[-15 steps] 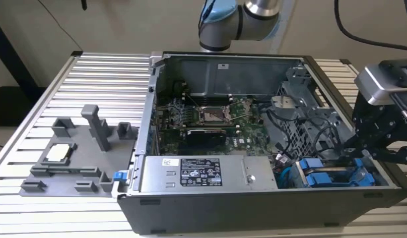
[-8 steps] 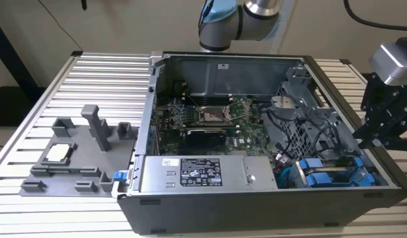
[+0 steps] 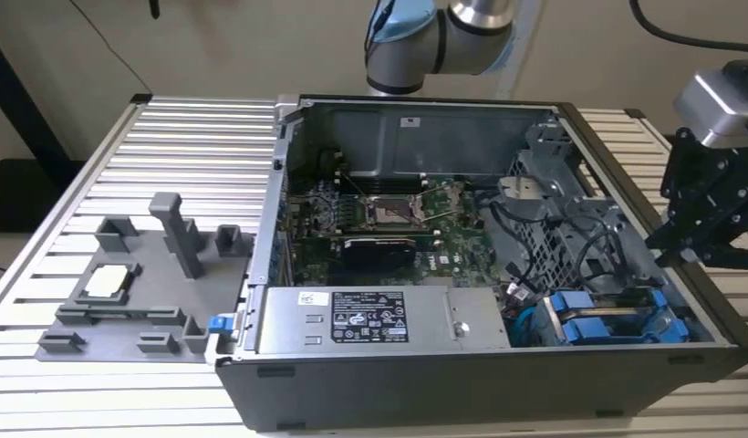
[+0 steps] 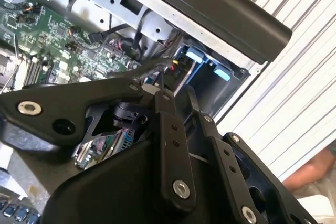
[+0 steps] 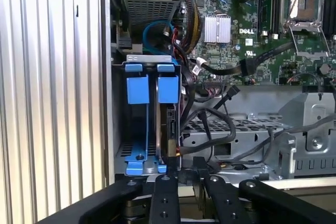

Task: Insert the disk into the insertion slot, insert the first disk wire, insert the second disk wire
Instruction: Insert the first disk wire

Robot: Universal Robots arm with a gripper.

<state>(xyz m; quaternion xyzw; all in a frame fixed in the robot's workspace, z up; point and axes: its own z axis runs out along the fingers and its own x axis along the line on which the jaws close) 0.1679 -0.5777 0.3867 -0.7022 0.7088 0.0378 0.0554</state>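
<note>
Ribbed aluminium table [image 3: 167, 128] carries an open grey sheet-metal computer case [image 3: 472, 379]. The disk [image 5: 168, 90], in its glossy blue plastic carrier, sits upright in the insertion slot [image 5: 116, 129]. Looping black cables [image 5: 210, 124] crowd beside it. The matte black gripper [image 3: 679, 246] hangs over the case's edge; it is partly open.
</note>
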